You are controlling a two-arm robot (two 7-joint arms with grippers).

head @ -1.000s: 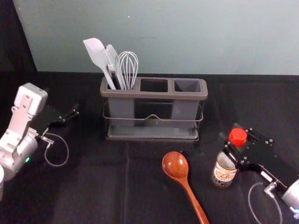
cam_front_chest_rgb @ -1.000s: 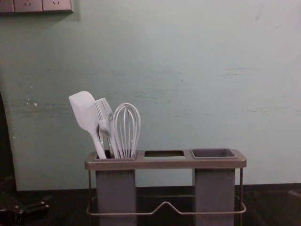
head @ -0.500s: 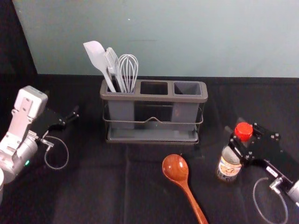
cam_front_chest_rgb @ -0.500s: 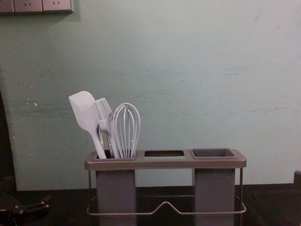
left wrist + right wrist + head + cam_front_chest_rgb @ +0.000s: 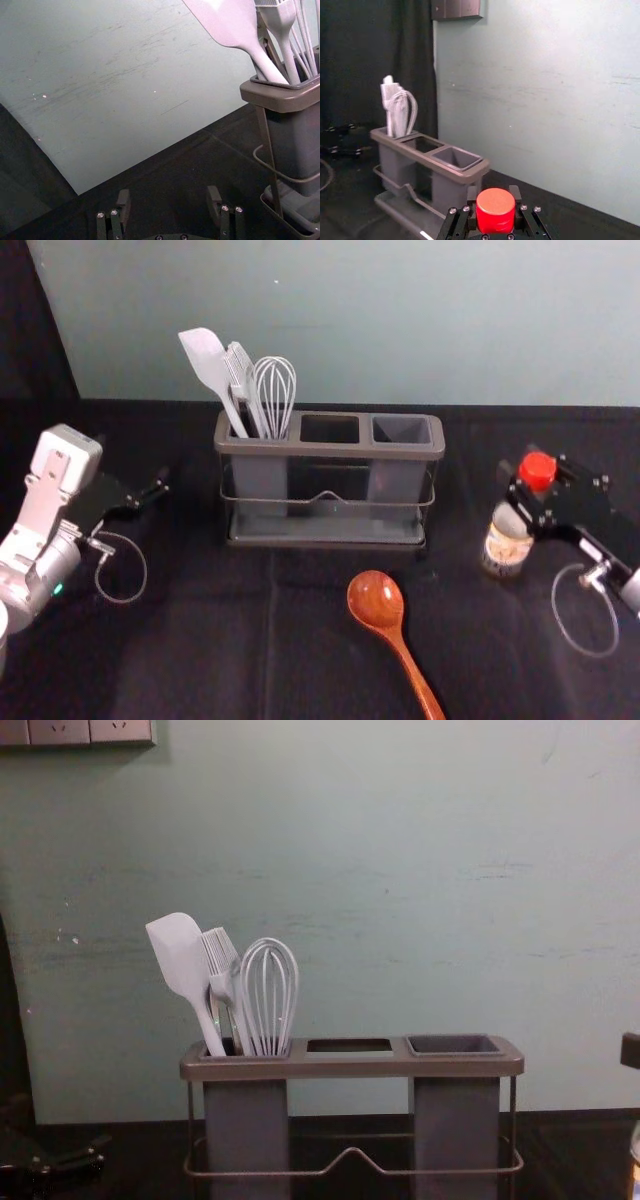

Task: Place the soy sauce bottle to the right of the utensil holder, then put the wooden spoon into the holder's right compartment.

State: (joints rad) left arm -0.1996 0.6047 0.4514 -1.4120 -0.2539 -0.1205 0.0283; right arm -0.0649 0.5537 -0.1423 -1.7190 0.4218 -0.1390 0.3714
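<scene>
- Right wrist view: clenched, with the right gripper (image 5: 493, 200), around the soy sauce bottle (image 5: 505, 548) by its neck, close under the red cap (image 5: 495, 212).
- Seen from the head view, to the right of the utensil holder (image 5: 330, 449), well apart from its end. Hard to tell from here whether in touch with the cloth or just above.
- Probably in the middle of the placing step, with the spoon yet to do.
- Best to set down straight: level the base, lower slowly, and feel for full contact before letting go.
- Grip high up, so beware of tipping, with smooth glass likely to swing or slip on a quick move. Open wide and even, then back off along the line of the fingers, without brushing the cap.
- Leave room beside the right compartment (image 5: 401, 430) for bringing in the spoon later.
- Lying in front of the holder, bowl towards it and handle towards the robot: the wooden spoon (image 5: 377, 601), untouched. Probably best to lift by the handle and turn upright before insertion.
- Standing in the left compartment: a spatula (image 5: 205, 355), a brush (image 5: 221, 955) and a whisk (image 5: 274, 390).
- Parked on the left, with fingers spread: the left gripper (image 5: 168, 200).
- Underneath, black cloth (image 5: 190, 650) with soft creases, perhaps apt to drag under a sliding base.
- Behind, a pale, scuffed wall (image 5: 420, 320), with a dark curtain (image 5: 370, 45) alongside and socket plates (image 5: 60, 732) high up.
</scene>
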